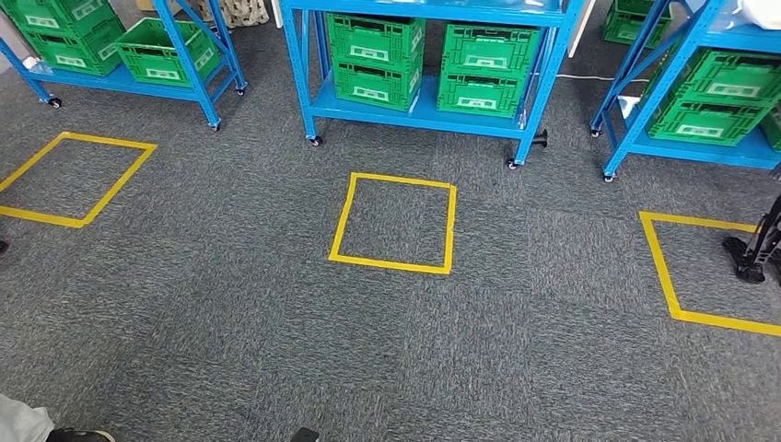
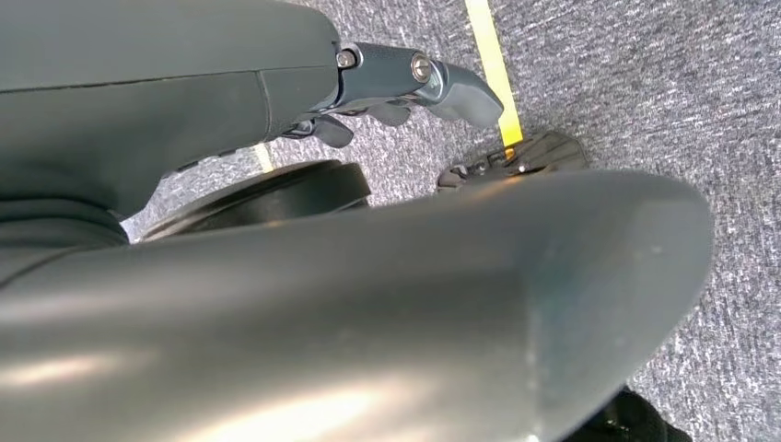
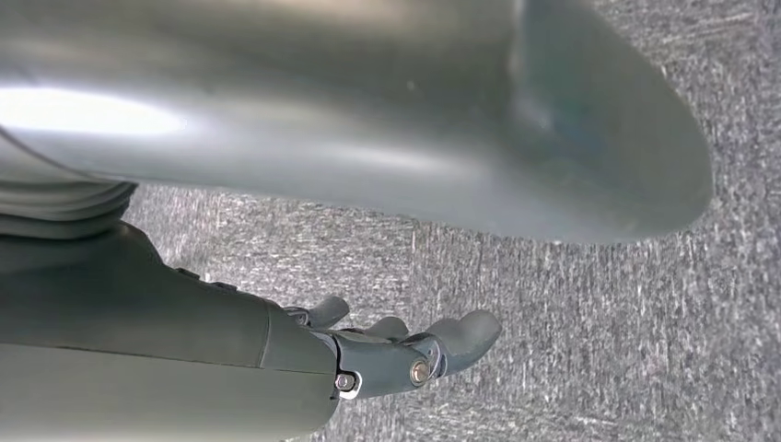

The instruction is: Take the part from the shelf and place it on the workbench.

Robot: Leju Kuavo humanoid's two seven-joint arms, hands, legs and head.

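Three blue shelf racks (image 1: 424, 109) stand ahead across grey carpet, green crates (image 1: 376, 59) on their lower levels; what the crates hold is hidden, so the part cannot be placed. No bench to be seen. Left hand (image 2: 405, 87) and right hand (image 3: 405, 348) hang over the floor, fingers loosely apart, nothing in either. Fits two stages: robot facing the racks to fetch, or part already delivered elsewhere. Yellow tape squares (image 1: 394, 223) mark the carpet. Crates carry white labels (image 1: 368, 53), print too small to read
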